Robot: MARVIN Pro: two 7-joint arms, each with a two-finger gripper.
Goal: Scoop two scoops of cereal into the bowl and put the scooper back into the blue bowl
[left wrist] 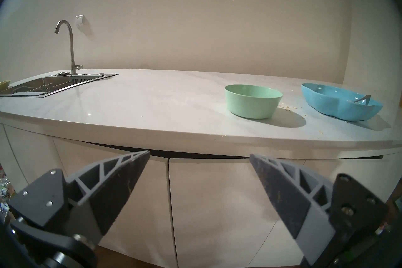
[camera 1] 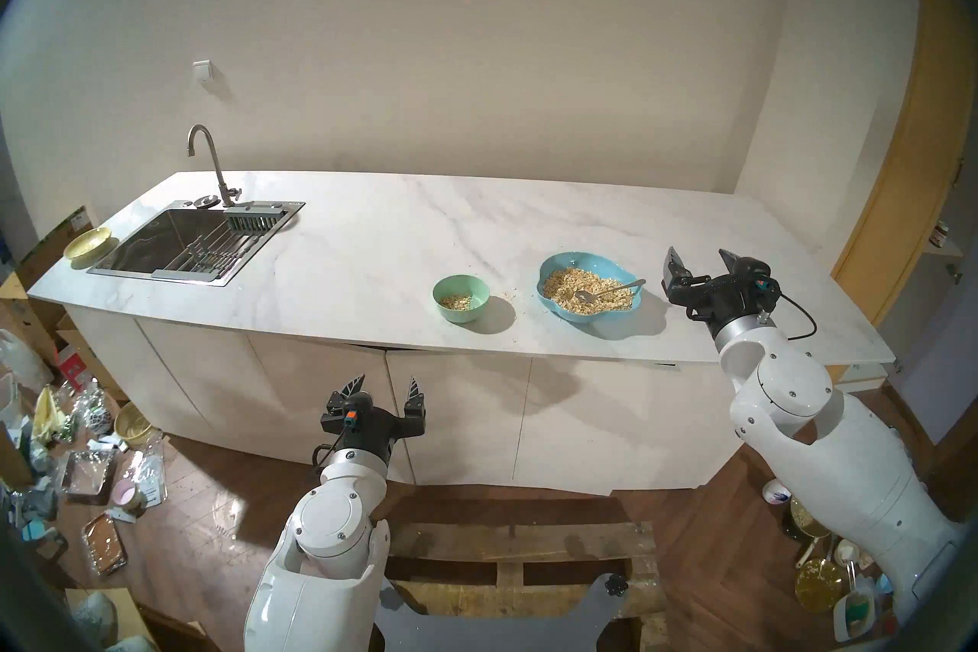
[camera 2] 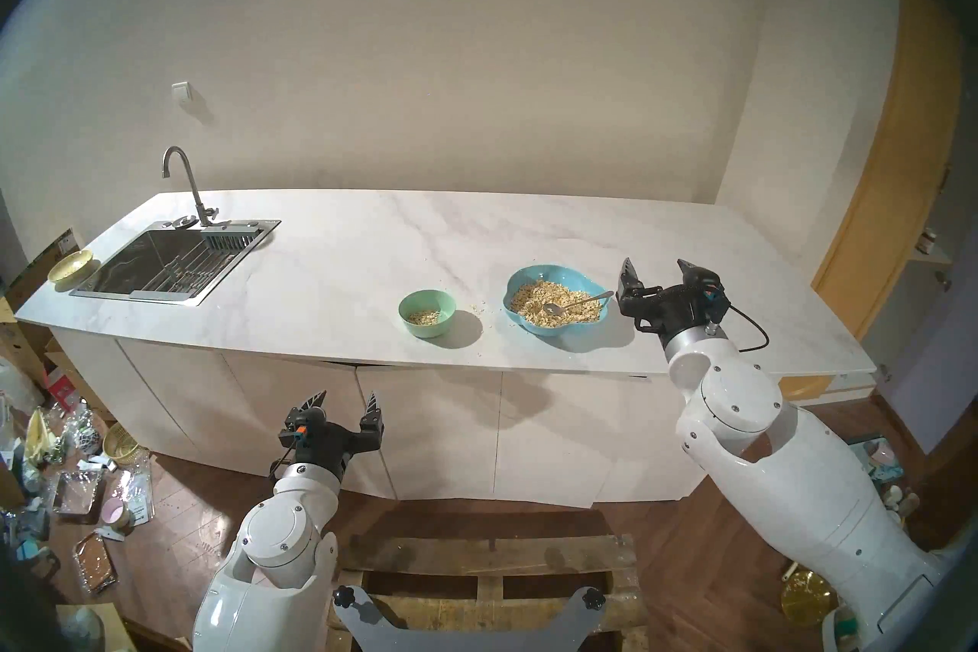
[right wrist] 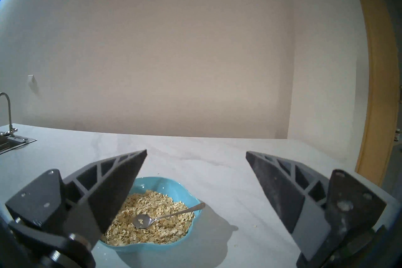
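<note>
Right pincer (camera 1: 701,260): gaped wide, empty, beside the blue bowl (camera 1: 550,267).
Left pincer (camera 1: 386,385): spread, empty.
Scooper (camera 1: 608,288): lay on cereal (camera 1: 571,280) in the blue bowl.
Bowl (camera 1: 461,298): held some cereal; task looked finished.

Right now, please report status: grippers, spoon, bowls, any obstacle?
Left gripper open, empty, below counter edge. Right gripper open, empty, beside blue bowl. Spoon lies on cereal there; green bowl has some. Nothing in the way.

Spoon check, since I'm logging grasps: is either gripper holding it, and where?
Neither. The spoon lies in the blue bowl; right gripper and left gripper are open, empty.
</note>
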